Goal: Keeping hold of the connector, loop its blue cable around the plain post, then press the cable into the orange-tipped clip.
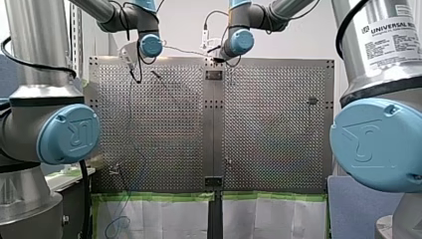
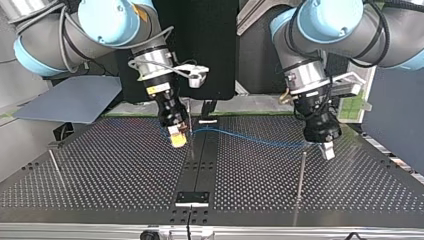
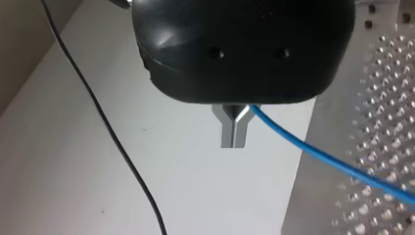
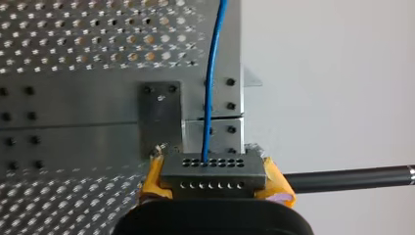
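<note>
Over the perforated table (image 2: 100,165), we are reading "UNIVERSAL" on our right arm's label (image 1: 392,29). Our right gripper (image 4: 215,178) is pinching the rigid connector (image 4: 213,169) by its flanks. Our left gripper (image 3: 235,141) is pressing shut around the blue cable (image 2: 250,137) running between them, which we are judging light and limp.

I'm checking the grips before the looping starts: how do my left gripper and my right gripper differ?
Pads: my right gripper has yellow pads; my left gripper has bare metal jaws.
Hold: my right gripper clamps the grey connector between its pads; my left gripper's jaws are shut tip to tip, the blue cable leaving from the fork at their base.
Shared: both are shut, and the one blue cable links them.
</note>
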{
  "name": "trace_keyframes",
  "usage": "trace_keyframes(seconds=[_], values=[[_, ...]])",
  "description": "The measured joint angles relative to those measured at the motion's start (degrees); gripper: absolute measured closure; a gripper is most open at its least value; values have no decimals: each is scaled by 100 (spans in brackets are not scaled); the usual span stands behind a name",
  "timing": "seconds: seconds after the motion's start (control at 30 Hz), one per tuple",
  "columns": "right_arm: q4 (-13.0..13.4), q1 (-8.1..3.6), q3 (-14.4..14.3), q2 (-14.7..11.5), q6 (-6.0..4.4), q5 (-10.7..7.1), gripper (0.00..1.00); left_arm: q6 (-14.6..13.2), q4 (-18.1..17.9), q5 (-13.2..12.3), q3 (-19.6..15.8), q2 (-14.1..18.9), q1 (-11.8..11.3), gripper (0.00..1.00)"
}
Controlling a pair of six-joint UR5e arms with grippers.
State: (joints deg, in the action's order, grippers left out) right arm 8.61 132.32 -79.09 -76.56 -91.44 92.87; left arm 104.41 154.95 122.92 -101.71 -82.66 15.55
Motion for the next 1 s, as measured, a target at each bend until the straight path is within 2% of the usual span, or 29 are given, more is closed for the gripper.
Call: trace_keyframes(seconds=[0.17, 0.3, 0.47, 0.73, 1.0], values=[[-39, -53, 271, 29, -15, -114, 100, 3, 312, -313, 267, -243, -314, 100], [-40, -99, 452, 86, -22, -175, 100, 13, 550, -551, 339, -431, -550, 100], [-5, -148, 572, 339, -15, -274, 100, 35, 853, -853, 410, -590, -854, 100], [127, -164, 676, 713, 3, -435, 100, 74, 1288, -1303, 630, -875, -1303, 100], [373, -166, 742, 788, -8, -586, 100, 302, 1219, -1788, 822, -1056, -1788, 100]])
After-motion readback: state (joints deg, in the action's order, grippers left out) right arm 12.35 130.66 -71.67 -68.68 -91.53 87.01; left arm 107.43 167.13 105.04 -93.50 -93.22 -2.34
